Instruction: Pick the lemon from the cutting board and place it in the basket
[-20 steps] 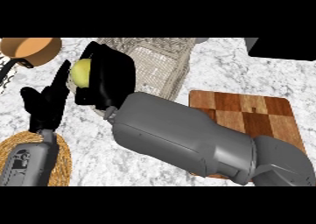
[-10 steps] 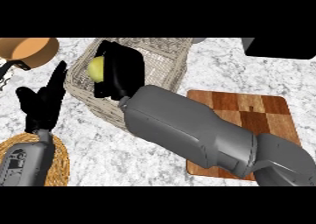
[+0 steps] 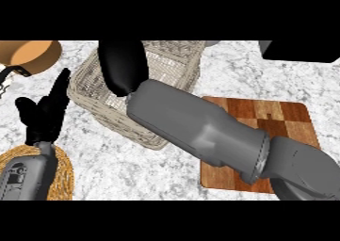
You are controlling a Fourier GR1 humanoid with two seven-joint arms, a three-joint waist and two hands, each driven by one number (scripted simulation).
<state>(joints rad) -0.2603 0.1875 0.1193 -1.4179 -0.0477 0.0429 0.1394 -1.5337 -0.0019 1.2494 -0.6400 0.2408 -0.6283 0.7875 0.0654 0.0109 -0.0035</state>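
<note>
The pale woven basket (image 3: pixel 174 66) stands at the counter's back centre. My right hand (image 3: pixel 124 66) reaches across from the lower right and is over the basket's inside, its back turned toward me. No lemon shows in this view; the hand and forearm cover much of the basket's interior. The wooden cutting board (image 3: pixel 287 117) lies at the right with nothing showing on its visible part, the forearm crossing its left side. My left hand (image 3: pixel 42 117) rests open at the left, fingers up, just beside the basket's left wall.
A copper pan (image 3: pixel 29 52) sits at the back left. A round woven mat (image 3: pixel 4 169) lies under my left forearm at the lower left. A black object (image 3: pixel 304 49) stands at the back right corner.
My right hand has moved from the basket's left rim further in over the basket. The lemon, visible in the hand before, is now out of sight. The left hand has not moved.
</note>
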